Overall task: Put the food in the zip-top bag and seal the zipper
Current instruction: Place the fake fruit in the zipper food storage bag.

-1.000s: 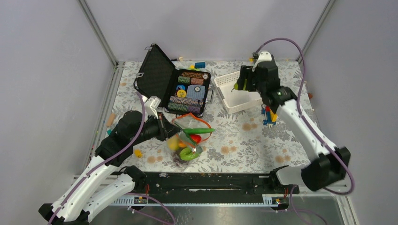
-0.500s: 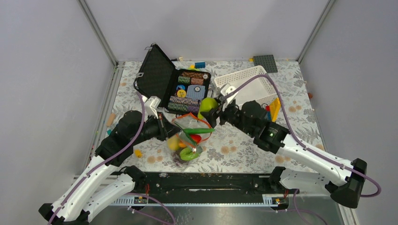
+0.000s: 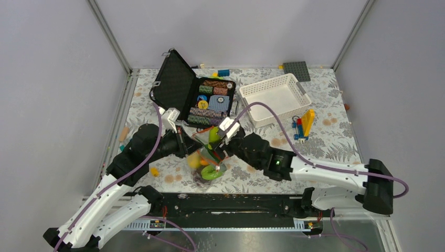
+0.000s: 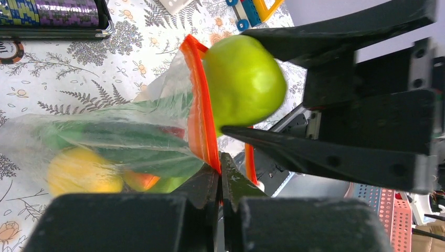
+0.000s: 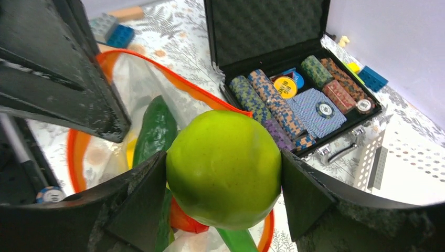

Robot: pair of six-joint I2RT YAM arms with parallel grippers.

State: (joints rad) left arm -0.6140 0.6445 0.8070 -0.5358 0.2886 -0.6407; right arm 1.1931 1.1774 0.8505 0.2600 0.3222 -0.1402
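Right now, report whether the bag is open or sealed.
Open: the zipper gapes in a loop, left end effector pinching its edge.

Green fruit (image 5: 224, 168), perhaps a pear, hovers at part-filled bag's (image 4: 105, 136) open zipper (image 4: 201, 115).

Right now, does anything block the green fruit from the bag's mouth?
Nothing visible. The right pincer holds the green fruit at the open mouth of the zip-top bag, whose zipper the left pincer pinches.

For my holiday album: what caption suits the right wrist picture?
Right gripper holds a green fruit at the open mouth of the zip-top bag.
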